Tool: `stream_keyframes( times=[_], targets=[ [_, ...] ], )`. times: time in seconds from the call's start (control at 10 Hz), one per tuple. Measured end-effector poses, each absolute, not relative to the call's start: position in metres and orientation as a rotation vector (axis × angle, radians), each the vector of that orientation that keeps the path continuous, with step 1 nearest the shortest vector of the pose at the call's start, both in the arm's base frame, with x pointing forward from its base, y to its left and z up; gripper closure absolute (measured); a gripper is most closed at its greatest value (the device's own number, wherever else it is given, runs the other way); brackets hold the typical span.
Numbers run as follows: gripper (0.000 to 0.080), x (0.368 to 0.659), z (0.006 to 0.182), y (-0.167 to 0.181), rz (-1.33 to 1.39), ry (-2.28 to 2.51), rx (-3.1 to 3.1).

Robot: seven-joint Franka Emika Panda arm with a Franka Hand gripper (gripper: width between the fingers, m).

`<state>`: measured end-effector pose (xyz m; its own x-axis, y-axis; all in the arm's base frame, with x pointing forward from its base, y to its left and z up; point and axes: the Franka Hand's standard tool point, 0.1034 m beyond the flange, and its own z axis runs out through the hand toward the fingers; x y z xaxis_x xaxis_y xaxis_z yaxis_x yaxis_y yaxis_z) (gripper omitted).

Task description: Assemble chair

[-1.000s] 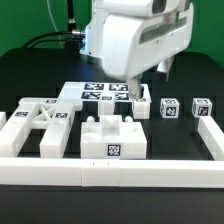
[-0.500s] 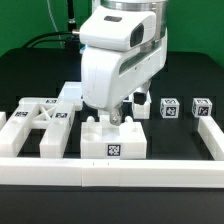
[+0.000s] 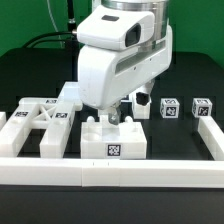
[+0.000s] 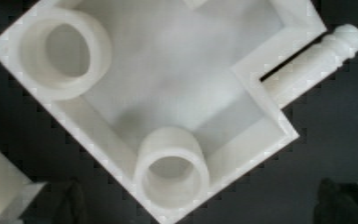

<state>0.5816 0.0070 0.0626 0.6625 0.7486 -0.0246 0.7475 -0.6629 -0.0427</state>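
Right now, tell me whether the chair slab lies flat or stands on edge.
Flat: the slab rests on the table, its round pegs pointing up.

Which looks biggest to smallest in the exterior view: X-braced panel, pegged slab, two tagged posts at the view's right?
1. X-braced panel, pegged slab: about alike, unranked.
2. Tagged posts: smaller, alike.

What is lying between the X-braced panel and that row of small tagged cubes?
The chunky white slab with pegs, with the gripper low over it; the exterior view shows it.

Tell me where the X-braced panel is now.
The X-braced panel lies at the exterior view's left, behind the front rail, next to the slab.
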Motion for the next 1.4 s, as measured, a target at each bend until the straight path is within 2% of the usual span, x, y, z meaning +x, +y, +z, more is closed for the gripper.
stream_keyframes(
  times=[0.4,1.0,1.4],
  targets=[
    [0.015,0.579,0.046,0.005,0.074,-0.885,-2.965],
    [0.015,0.58,0.046,0.014,0.065,-0.318,-3.057],
    [0.015,0.576,0.028,0.018,0.075,-0.113,-3.062]
  ],
)
